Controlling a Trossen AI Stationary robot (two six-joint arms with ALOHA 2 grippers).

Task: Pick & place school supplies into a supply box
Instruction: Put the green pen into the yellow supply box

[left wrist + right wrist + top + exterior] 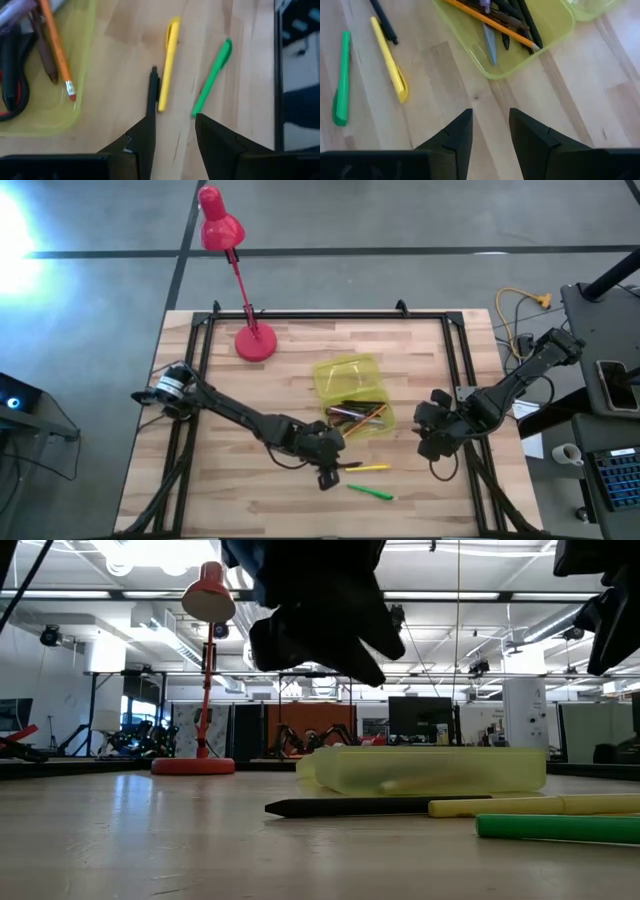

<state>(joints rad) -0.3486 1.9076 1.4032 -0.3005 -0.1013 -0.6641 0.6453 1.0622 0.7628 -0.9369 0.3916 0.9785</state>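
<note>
**Three pens left beside the box**

The supply box (352,395) sits mid-table, already holding pencils and scissors. The left gripper (172,131) hovers empty, jaws apart, above the black pen (152,93), yellow pen (168,62) and green pen (212,76). Best to centre on one pen only. The right gripper (490,130) waits nearby, fingers parted.

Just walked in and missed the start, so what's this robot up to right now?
It is packing school supplies into the yellow-green supply box, which already holds pencils, pens and scissors. Three are not yet packed and lie on the table: a black pen, a yellow pen and a green pen. The left gripper hovers open over them, holding nothing. The right gripper waits beside the box, empty, jaws apart.
</note>
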